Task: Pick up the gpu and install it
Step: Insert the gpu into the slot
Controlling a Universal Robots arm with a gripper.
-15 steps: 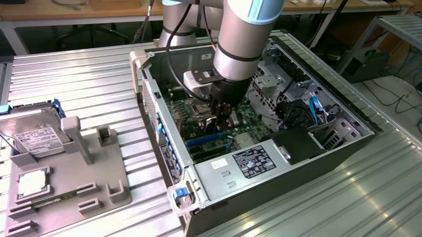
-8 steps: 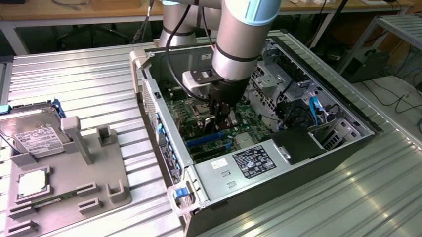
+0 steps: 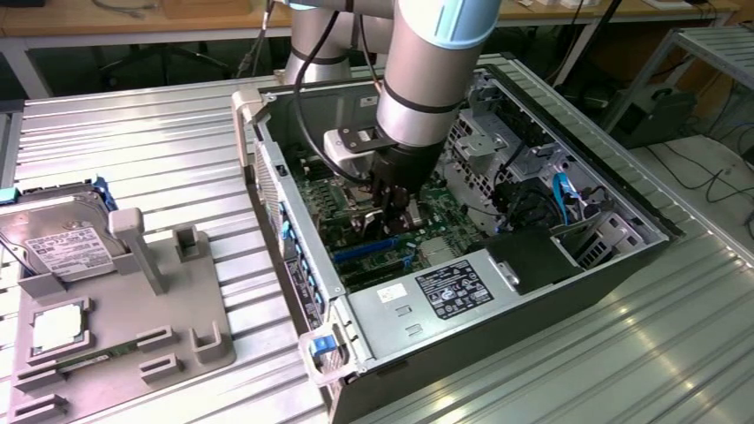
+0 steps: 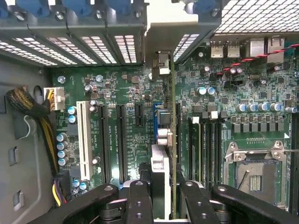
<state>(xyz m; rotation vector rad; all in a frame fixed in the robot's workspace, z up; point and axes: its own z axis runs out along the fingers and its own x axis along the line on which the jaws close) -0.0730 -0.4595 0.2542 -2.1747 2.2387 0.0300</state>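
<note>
**Exterior and wrist views, card held over the motherboard.** At the exterior view's left, a grey fixture tray (image 3: 130,327) is seen carrying a hard drive (image 3: 59,243), well apart from the work. At centre, the arm is lowered into the open computer case (image 3: 265,168), and the gripper (image 3: 395,212) is held just above the motherboard (image 3: 442,216). In the wrist view the gpu (image 4: 160,170) is seen edge-on, pinched between the black fingers (image 4: 139,200). Its metal end bracket (image 4: 161,63) reaches toward the rear slot openings (image 4: 93,46), and its lower edge is aligned along the blue slot (image 4: 155,109). For a sound insertion, the card is best kept upright and parallel to the slot. The bracket should be guided into its rear opening and the press applied straight down and evenly, since a tilted card would probably bind or ride onto neighbouring connectors. At the exterior view's right, the power supply (image 3: 454,291) and drive cage (image 3: 601,238) stand apart from the gripper. Whether the card's contacts have entered the slot cannot be told, as that junction is hidden beneath the card and fingers. In the exterior view the card is largely masked by the arm, and its fan face cannot be made out.
</note>
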